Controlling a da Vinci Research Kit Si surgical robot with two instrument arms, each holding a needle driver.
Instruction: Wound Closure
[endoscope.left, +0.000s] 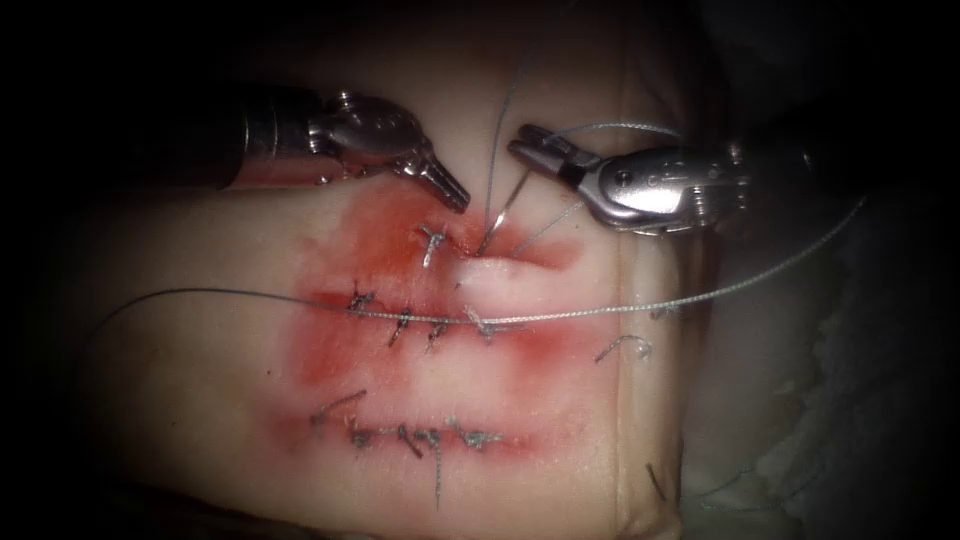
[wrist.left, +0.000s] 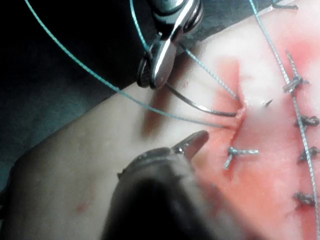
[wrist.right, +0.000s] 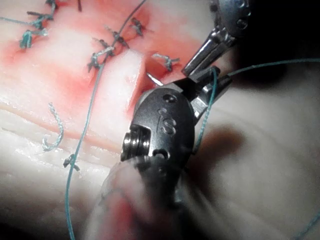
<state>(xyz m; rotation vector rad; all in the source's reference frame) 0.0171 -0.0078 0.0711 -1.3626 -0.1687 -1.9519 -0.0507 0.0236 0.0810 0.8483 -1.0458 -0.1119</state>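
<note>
the right arm's silver wristed needle driver (endoscope.left: 543, 152) is clenched on the thin curved steel needle (endoscope.left: 505, 212), gripping it near the trailing end of its curve. from those jaws the needle slopes down and to the left into the tissue, entering at the open upper end of the cut (endoscope.left: 480, 248); in the left wrist view the needle (wrist.left: 200, 106) runs from the right tool's jaws (wrist.left: 159, 75) to the wound edge, and its small dark point (wrist.left: 268, 103) pokes out of the tissue just beyond the cut. the left arm's silver needle driver (endoscope.left: 452, 193) hovers just to the left of the cut with its jaws closed and nothing between them, its tip near the entry site but apart from the needle; the left wrist view shows that tip (wrist.left: 192, 142) just above the tissue surface.

the grey-green braided thread (endoscope.left: 600, 308) leaves the needle's end, loops above the right tool and sweeps in a long line across the pale pork-belly tissue (endoscope.left: 200, 300), over a row of finished knotted stitches (endoscope.left: 400, 322). a single stitch (endoscope.left: 432, 240) sits just left of the needle's entry. red fluid (endoscope.left: 340, 350) stains the tissue around the stitch rows. a second stitched row (endoscope.left: 420, 437) lies lower, and a loose cut end of thread (endoscope.left: 622, 347) rests to the right. the tissue's right edge (endoscope.left: 640, 400) falls off into shadow; between the two tools the surface is unobstructed apart from the needle and thread.
</note>
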